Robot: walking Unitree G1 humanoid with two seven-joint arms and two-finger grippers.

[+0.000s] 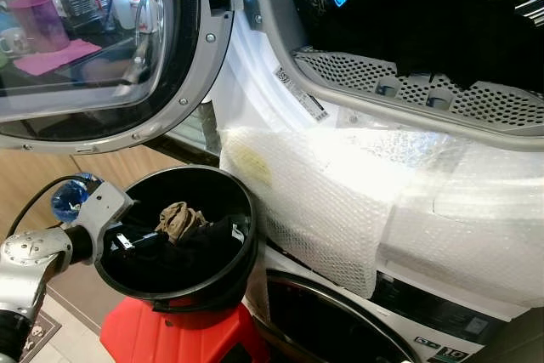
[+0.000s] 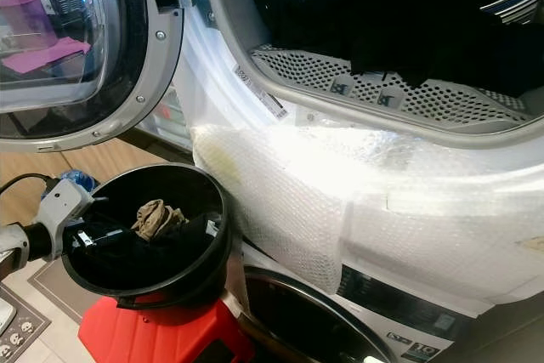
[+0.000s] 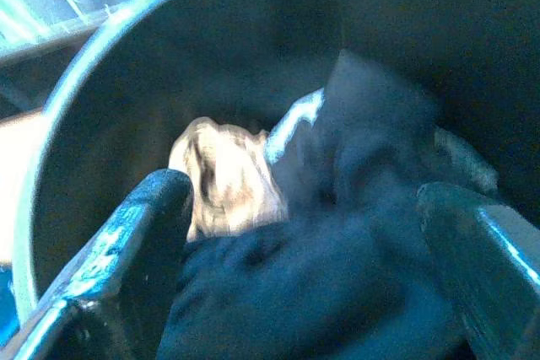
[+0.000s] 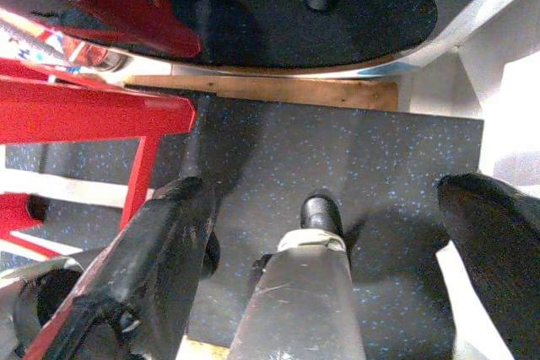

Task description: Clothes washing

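Underfoot we have a dark speckled floor [image 4: 337,158], where our right pincer [image 4: 325,250] hangs idle beside the red stool legs [image 4: 84,115], its two black fingers spread wide with nothing between them.

Nearest the work, our left pincer [image 3: 312,267] is down inside the round black plastic bucket [image 1: 242,201] that stands on the red plastic stool [image 1: 136,337]. The left wrist view shows its fingers wide apart, straddling a heap of dark clothes [image 3: 295,292] without closing on any of it. Just beyond the fingertips lies a crumpled beige cloth [image 1: 178,220], resting on top of the dark pile.

Behind the bucket, a white washing machine front wrapped in bubble wrap [image 1: 340,201] rises, with a second round door [image 1: 331,329] low at its foot. Farther up, the round glass door [image 1: 102,48] is swung open to our left, and the perforated metal drum [image 1: 408,91] gapes dark above.

We judge the step in hand to be picking laundry out of the bucket for loading. Next, we need to sink the fingers into the dark heap, close firmly, then lift high and across into the drum mouth, clearing the bucket rim and the wrap.
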